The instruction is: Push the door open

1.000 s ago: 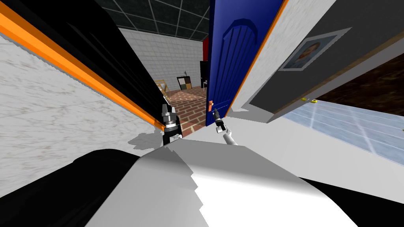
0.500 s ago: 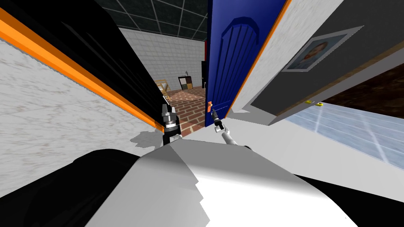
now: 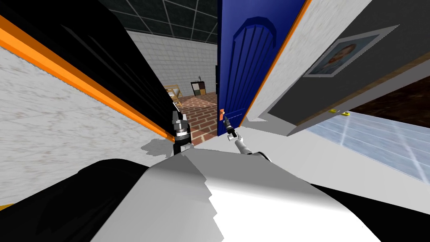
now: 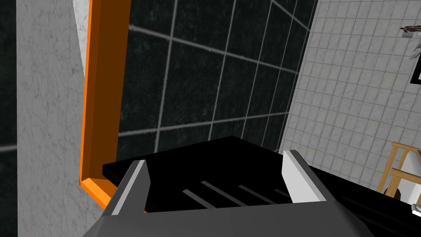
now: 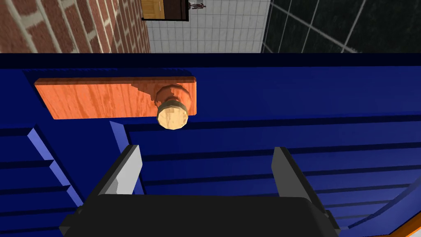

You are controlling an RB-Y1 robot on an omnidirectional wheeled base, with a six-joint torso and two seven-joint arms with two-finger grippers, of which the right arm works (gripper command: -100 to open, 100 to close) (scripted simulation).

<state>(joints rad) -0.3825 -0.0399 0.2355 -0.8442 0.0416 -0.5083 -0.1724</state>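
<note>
The blue panelled door (image 3: 243, 67) stands partly swung into the far room, hinged on an orange frame (image 3: 273, 63). Its orange handle plate (image 3: 221, 112) carries a round knob (image 5: 172, 115) on a wooden plate (image 5: 102, 98). My right gripper (image 3: 227, 122) is open and sits close against the blue door panel (image 5: 287, 135), just beside the knob, with nothing between its fingers. My left gripper (image 3: 175, 115) is open and held near the orange door jamb (image 4: 98, 98) on the opposite side of the opening, beside a black slab (image 4: 197, 164).
Marbled white walls (image 3: 50, 126) flank the doorway on both sides. Beyond it lie a brick floor (image 3: 201, 111), a tiled wall, a small cabinet (image 3: 198, 88) and a wooden chair (image 3: 172, 92). A framed portrait (image 3: 340, 52) hangs on the grey wall to the right.
The door now hides a little more of the room behind, its edge and handle moving left. My right gripper has followed it. My left arm stays put.
</note>
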